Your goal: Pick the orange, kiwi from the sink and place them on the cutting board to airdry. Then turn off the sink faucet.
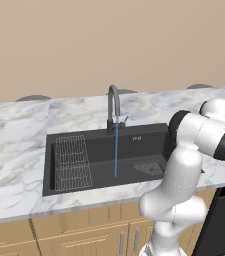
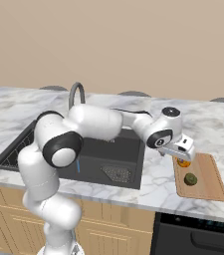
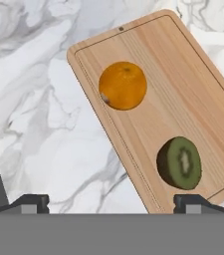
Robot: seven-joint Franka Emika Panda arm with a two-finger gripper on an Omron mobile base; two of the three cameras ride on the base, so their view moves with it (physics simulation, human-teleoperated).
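Both fruits already sit on the board (image 3: 183, 89): the orange (image 3: 123, 85) near one end, the kiwi (image 3: 178, 163) further along, apart from each other. Our gripper (image 3: 111, 203) hangs above them with its jaws spread wide and nothing between them.

What we judge is left is the faucet (image 1: 113, 107), where water (image 1: 116, 147) is running into the sink (image 1: 104, 150). The risk we see is in the swing back: the hand is low over the board, so a flat sweep could clip the orange and roll it off onto the counter (image 2: 153, 179). The lever beside the spout is small, so open fingers could slide past it or knock the spout instead.

The left base view shows the blue stream and the fruitless basin. The hand view shows the fruit spacing clearly, which the right base view only hints at, since the gripper partly covers the orange there
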